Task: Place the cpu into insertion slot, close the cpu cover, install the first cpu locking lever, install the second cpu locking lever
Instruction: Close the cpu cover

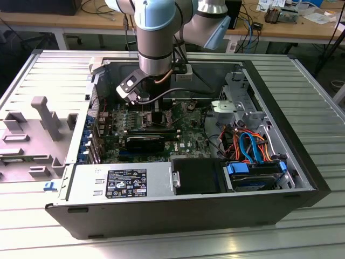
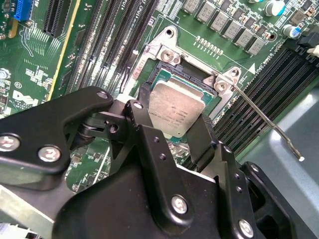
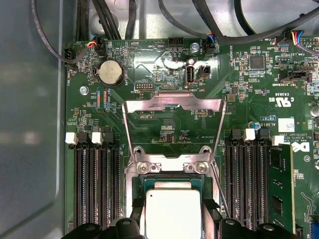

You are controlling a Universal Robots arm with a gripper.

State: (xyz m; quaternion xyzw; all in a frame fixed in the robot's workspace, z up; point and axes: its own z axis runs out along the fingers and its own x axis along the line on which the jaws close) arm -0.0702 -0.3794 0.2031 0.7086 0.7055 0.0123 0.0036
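The cpu is clenched by its edges in my pincer, level over the insertion slot to seat squarely. I cannot tell if it touches. The cpu cover stands flipped back, giving access.

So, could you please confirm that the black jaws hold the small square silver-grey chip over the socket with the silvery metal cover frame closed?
No: the first wrist view shows the silvery metal cover frame swung open, not closed; the black jaws do hold the small square silver-grey chip.
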